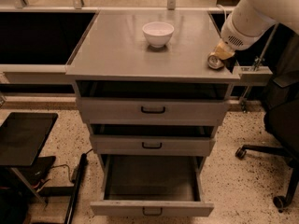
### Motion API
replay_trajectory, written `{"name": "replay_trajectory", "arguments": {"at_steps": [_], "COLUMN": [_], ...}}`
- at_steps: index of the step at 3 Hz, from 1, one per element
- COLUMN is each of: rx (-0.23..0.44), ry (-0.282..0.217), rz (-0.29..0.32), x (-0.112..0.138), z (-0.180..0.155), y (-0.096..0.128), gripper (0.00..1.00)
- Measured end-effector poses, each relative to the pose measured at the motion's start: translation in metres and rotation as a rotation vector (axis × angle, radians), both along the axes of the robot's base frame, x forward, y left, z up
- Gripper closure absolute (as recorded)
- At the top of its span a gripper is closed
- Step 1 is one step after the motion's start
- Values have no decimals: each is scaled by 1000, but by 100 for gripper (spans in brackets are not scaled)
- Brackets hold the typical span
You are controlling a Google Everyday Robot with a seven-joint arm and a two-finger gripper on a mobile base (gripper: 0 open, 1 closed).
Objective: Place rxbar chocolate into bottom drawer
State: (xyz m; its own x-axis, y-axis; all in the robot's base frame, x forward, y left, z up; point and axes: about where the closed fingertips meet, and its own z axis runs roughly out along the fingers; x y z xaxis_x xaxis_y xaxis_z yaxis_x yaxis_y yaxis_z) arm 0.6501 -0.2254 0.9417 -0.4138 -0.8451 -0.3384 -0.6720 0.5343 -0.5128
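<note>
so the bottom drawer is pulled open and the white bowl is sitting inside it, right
Not quite. The bottom drawer is pulled open, but the camera view shows the white bowl on the cabinet top, not inside it. The gripper is at the top's right edge.

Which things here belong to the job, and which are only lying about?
Job:
bottom drawer, open
gripper, at the right edge of the cabinet top
rxbar: I cannot make it out

Lying about:
bowl
can, by the gripper
top drawer
middle drawer
chair
</note>
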Motion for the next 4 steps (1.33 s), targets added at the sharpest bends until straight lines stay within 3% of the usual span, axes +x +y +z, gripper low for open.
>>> {"name": "replay_trajectory", "arguments": {"at_steps": [1, 2, 3, 4], "rx": [6, 50, 92, 114], "ry": [28, 106, 230, 300], "rz": [55, 176, 307, 379], "x": [-31, -91, -134, -158], "z": [-10, -39, -83, -106], "y": [15, 52, 95, 118], "gripper": [100, 100, 100, 100]}}
